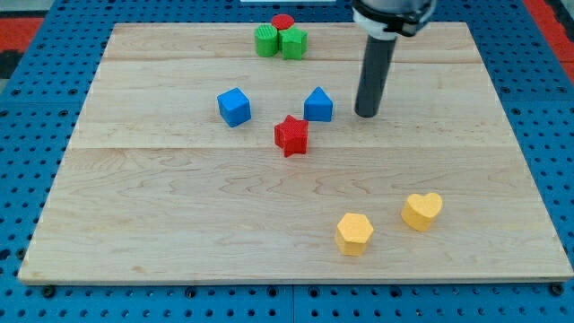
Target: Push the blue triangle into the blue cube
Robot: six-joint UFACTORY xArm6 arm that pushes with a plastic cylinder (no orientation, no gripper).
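The arm is over the wooden board, and since it carries a plain dark rod rather than a claw, nothing is being grasped. My tip is moving just to the right of the blue triangle, close but apart from it. The blue cube is sitting further left, with open board between the two. A red star is lying just near-left of the triangle. At the far edge a red cylinder and two green blocks are clustering together. Two yellow blocks, a hexagon and a heart, are sitting near right.
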